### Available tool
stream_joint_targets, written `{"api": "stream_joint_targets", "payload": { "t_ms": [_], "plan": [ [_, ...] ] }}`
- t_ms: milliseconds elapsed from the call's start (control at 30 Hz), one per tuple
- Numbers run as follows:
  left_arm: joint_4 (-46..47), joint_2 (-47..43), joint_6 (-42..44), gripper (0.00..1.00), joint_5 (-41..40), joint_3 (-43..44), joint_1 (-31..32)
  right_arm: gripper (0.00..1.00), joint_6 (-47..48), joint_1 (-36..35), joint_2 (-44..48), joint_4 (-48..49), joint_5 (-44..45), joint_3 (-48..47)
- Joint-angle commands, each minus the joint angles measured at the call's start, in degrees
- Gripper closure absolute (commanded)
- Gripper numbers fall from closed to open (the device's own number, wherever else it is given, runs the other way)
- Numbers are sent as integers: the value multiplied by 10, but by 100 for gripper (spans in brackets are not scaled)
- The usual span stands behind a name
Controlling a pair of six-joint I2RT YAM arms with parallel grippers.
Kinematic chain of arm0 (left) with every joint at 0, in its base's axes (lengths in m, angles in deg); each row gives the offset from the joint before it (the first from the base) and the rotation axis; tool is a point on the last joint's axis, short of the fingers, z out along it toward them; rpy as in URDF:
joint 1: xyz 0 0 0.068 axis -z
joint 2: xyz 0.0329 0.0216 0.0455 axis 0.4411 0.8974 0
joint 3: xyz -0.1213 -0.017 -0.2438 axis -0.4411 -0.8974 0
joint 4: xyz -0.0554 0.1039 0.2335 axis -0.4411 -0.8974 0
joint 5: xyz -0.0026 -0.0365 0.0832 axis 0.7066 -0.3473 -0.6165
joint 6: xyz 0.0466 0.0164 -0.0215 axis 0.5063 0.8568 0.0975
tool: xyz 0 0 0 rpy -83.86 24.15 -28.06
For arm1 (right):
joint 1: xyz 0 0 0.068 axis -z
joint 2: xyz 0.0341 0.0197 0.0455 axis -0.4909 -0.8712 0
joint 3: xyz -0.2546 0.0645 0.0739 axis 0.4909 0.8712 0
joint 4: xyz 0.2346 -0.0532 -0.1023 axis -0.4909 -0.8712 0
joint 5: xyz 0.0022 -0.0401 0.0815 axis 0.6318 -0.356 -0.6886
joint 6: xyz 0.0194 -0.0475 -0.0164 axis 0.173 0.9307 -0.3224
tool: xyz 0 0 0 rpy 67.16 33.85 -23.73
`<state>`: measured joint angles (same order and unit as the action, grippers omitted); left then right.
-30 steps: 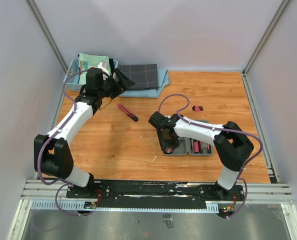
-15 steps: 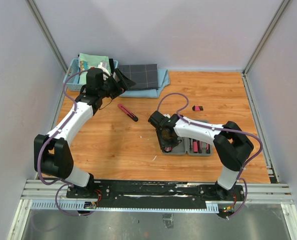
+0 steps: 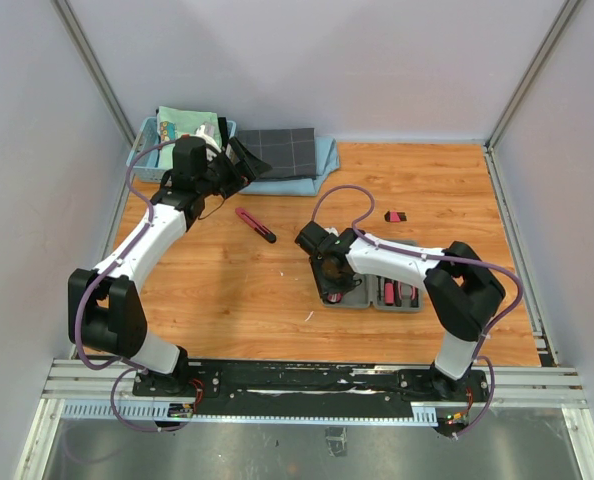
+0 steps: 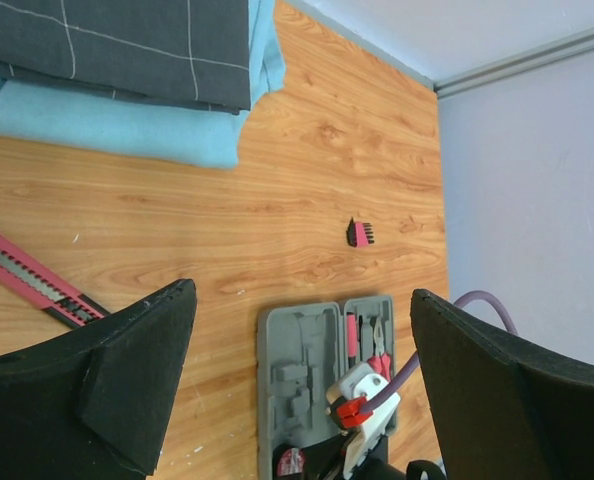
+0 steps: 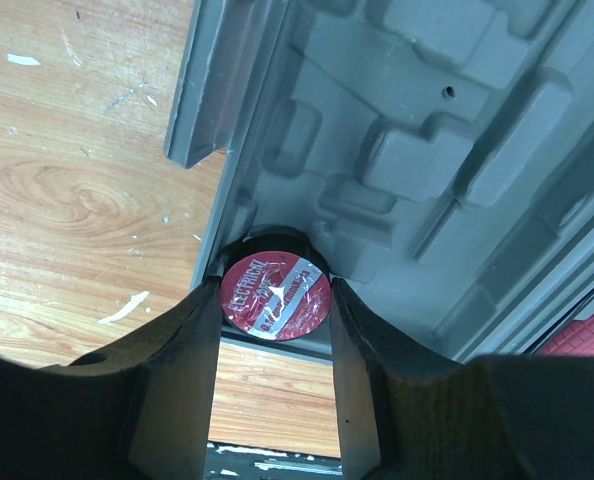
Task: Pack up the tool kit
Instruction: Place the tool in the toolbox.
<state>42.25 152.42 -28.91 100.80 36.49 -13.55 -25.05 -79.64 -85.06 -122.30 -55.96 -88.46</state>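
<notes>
The grey tool case (image 3: 365,300) lies open right of the table's centre; it also shows in the left wrist view (image 4: 302,355). Pink-and-black pliers and screwdrivers (image 4: 369,338) sit in its right half. My right gripper (image 3: 334,285) is low over the left half's near corner. In the right wrist view it (image 5: 274,305) is shut on the round tape (image 5: 274,288), which sits in a round slot of the case (image 5: 417,130). A pink-and-black knife (image 3: 255,224) and a small pink-and-black bit holder (image 3: 396,216) lie on the table. My left gripper (image 3: 239,165) is open and empty, raised at the back left.
A dark checked cloth (image 3: 282,152) lies on a light blue cloth (image 3: 312,172) at the back. A light blue basket (image 3: 152,150) stands in the back left corner. The right arm's purple cable (image 3: 342,200) loops above the case. Walls close in the table's back and sides.
My right gripper has shifted slightly to the left over the case with the tape. The left arm has not moved.
</notes>
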Motion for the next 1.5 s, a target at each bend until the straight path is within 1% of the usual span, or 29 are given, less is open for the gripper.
{"api": "stream_joint_targets", "payload": {
  "t_ms": [0,67,167,233,300,433,700,767,833,867,1100,1267,1333,1467],
  "plan": [
    [19,-15,-2,8,9,-8,5,84,14,-3,-30,32,3,6],
    [20,-15,-3,8,9,-8,5,80,15,-3,-35,32,-4,5],
    [21,-15,-3,8,10,-8,5,61,17,-4,-33,31,-5,5],
    [21,-16,-2,8,11,-7,4,52,14,-4,-22,31,1,8],
    [21,-16,-3,8,12,-8,4,49,11,-4,-9,31,6,14],
    [25,-16,-4,8,15,-8,5,45,5,-4,13,30,14,21],
    [25,-13,-4,9,17,-5,6,44,6,-5,40,34,15,22],
    [25,-13,-3,9,16,-5,6,47,8,-6,44,36,14,22],
    [25,-13,-3,9,17,-5,7,54,9,-6,46,37,13,23],
    [24,-13,-3,9,17,-5,7,54,10,-6,46,38,12,24],
    [25,-11,-3,9,18,-4,9,52,14,-6,34,39,-7,21],
    [25,-11,-3,9,18,-5,9,51,17,-7,24,38,-19,17],
    [25,-11,-4,9,19,-5,9,52,17,-7,26,38,-16,17],
    [26,-10,-4,9,19,-5,9,58,11,-6,39,38,3,22]
  ]
}}
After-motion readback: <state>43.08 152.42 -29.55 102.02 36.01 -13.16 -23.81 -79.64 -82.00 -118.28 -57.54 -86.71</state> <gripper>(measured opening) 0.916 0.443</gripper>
